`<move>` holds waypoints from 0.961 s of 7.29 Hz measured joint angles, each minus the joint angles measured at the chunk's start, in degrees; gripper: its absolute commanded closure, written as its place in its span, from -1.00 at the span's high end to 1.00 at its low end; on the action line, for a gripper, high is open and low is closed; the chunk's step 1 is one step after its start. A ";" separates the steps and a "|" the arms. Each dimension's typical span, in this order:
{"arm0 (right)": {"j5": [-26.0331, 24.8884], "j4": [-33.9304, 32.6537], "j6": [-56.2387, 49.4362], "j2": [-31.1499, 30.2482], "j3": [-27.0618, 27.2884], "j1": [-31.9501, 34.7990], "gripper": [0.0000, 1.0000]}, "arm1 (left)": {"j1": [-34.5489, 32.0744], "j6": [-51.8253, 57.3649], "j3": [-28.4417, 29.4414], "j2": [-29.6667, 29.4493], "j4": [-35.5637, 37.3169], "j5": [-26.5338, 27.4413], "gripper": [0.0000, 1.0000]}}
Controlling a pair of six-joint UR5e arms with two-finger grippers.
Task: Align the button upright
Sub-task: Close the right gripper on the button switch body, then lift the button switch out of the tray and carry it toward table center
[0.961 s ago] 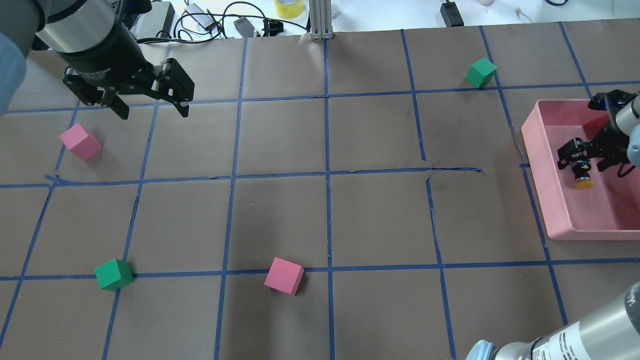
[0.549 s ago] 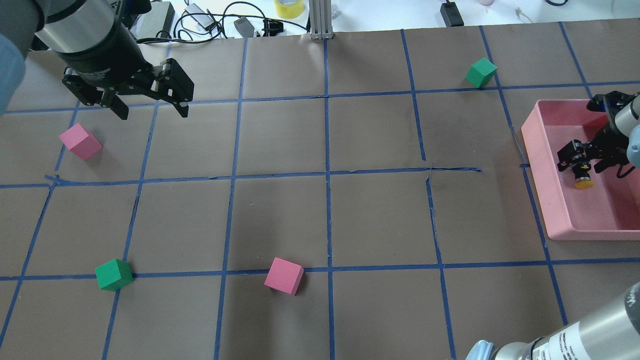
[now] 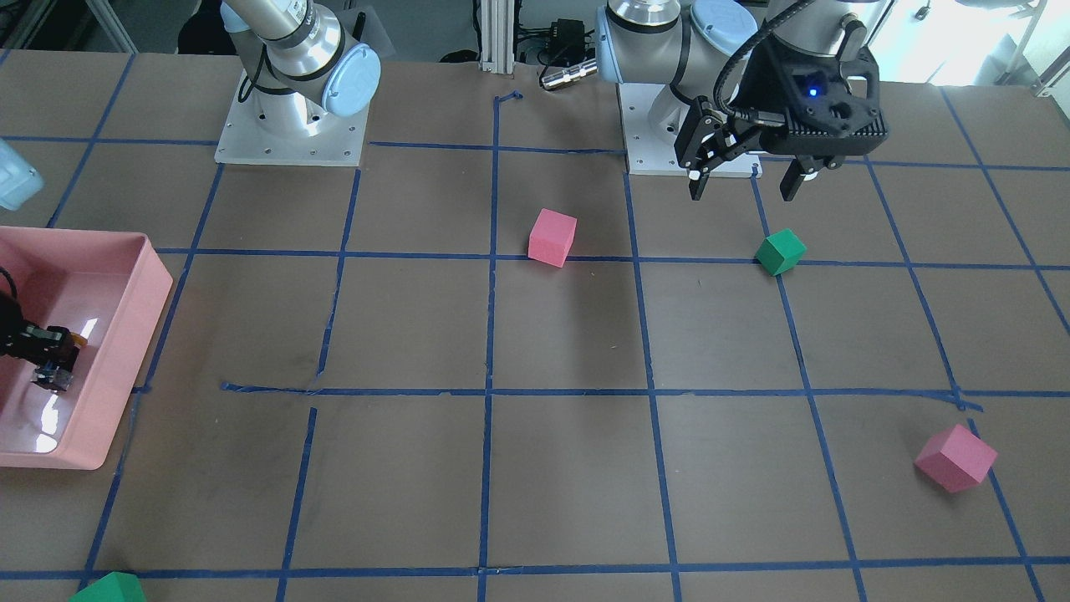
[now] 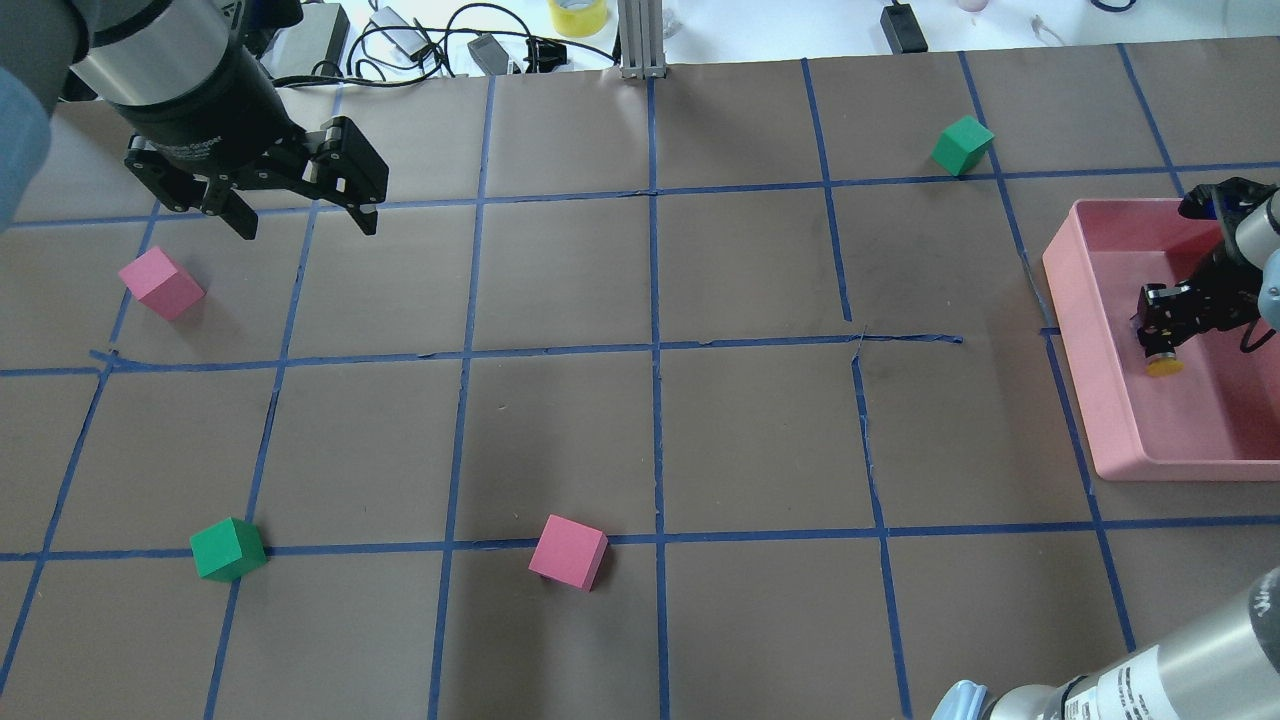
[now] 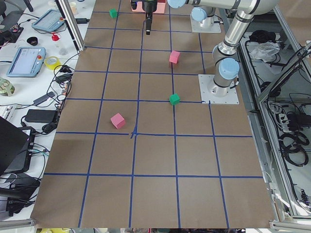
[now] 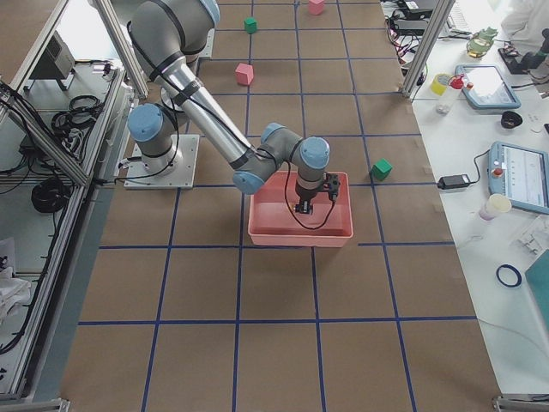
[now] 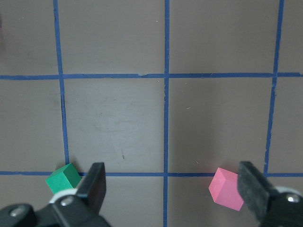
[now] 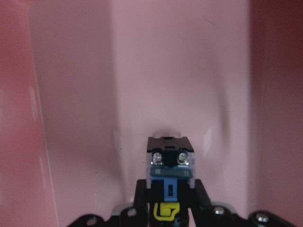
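Observation:
The button (image 4: pixel 1162 362), with a yellow cap and dark body, lies in the pink tray (image 4: pixel 1072 300) at the table's right. My right gripper (image 4: pixel 1160 335) is down in the tray and shut on the button's body. In the right wrist view the button (image 8: pixel 170 163) sits between the two fingers, its block end pointing away over the tray floor. It also shows in the front view (image 3: pixel 55 376) inside the tray (image 3: pixel 125 334). My left gripper (image 4: pixel 300 215) is open and empty above the table's far left; it is also in the front view (image 3: pixel 744 184).
Pink cubes (image 4: pixel 160 283) (image 4: pixel 568 552) and green cubes (image 4: pixel 228 548) (image 4: pixel 962 144) lie scattered on the brown gridded table. The left wrist view shows a green cube (image 7: pixel 63 177) and a pink cube (image 7: pixel 226 189) below the open fingers. Cables and devices line the far edge.
My right gripper's fingers, spread around the button before, have closed on it. The left arm has not moved.

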 measured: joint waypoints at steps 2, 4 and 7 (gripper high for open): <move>-0.55 1.18 0.20 -1.48 -0.98 0.29 -1.00 | 0.00 0.00 0.01 0.00 0.00 -0.07 1.00; -2.07 6.40 0.34 -3.63 -3.90 1.41 -1.00 | 0.00 0.00 -0.01 0.00 0.00 -0.06 1.00; -3.12 15.23 0.44 -5.39 -12.68 5.52 -1.00 | 0.00 0.00 -0.01 0.00 0.00 -0.04 1.00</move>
